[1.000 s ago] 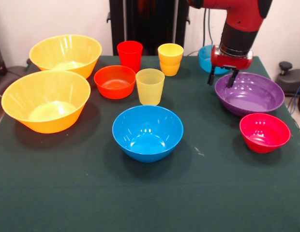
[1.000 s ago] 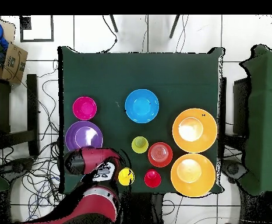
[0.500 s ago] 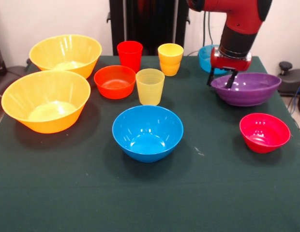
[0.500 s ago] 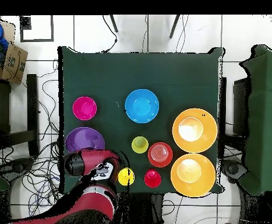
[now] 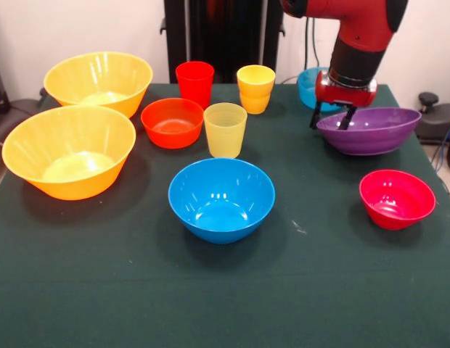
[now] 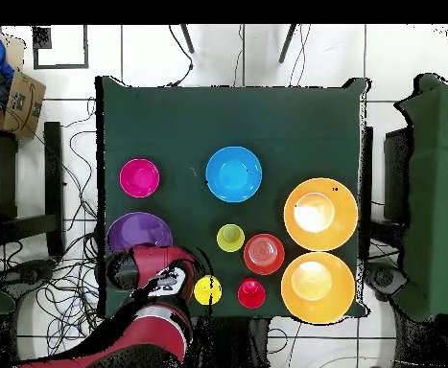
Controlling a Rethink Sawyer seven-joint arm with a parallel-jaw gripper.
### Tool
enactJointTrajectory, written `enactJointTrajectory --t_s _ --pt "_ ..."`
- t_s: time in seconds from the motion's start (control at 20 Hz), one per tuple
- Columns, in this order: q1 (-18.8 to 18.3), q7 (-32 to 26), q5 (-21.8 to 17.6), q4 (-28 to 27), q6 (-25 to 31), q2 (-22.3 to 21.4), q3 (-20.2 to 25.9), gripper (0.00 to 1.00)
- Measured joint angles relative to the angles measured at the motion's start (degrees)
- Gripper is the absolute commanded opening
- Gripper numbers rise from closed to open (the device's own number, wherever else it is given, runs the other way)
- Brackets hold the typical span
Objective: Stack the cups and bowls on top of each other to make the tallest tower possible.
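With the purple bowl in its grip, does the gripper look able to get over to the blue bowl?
Probably yes. The gripper holds the purple bowl by its rim, lifted off the table. The blue bowl sits open, with bare cloth between them; the pale yellow cup stands off that path.

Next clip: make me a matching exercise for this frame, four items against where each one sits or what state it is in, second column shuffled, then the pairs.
Items:
1. purple bowl
2. medium blue bowl
3. pale yellow cup
4. pink-red bowl

Places or states:
A. standing just behind the medium blue bowl in the front view
B. alone near the table's right edge in the front view
C. held at its rim by the pincer, lifted off the cloth
D. empty, near the table's middle

Pairs: 1-C, 2-D, 3-A, 4-B
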Motion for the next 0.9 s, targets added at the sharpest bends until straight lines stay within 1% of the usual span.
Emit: enactJointTrajectory --t_s 0.9 --pt "0.05 0.00 0.53 -0.12 0.73 -0.33 -0.02 1.00"
